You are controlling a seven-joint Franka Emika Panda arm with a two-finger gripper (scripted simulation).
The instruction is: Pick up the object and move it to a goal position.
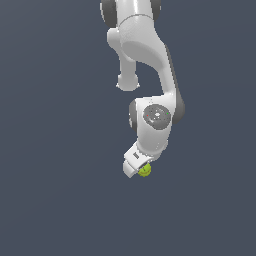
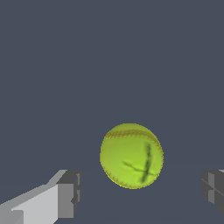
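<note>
Wrist view: a yellow-green ball (image 2: 131, 155) sits between the spread fingers (image 2: 65, 194) of the end effector (image 2: 140, 192).

Gaps show on both sides of the ball, so the fingers stand wide and touch nothing. Reddish stitching and darker marks run across its skin. From the exterior view, the white Panda arm (image 1: 150, 65) bends down over the dark grey-blue surface (image 1: 50, 200), and the ball (image 1: 145, 170) peeks out at the end effector (image 1: 138, 170), toward the exterior view's right of the near finger.
</note>
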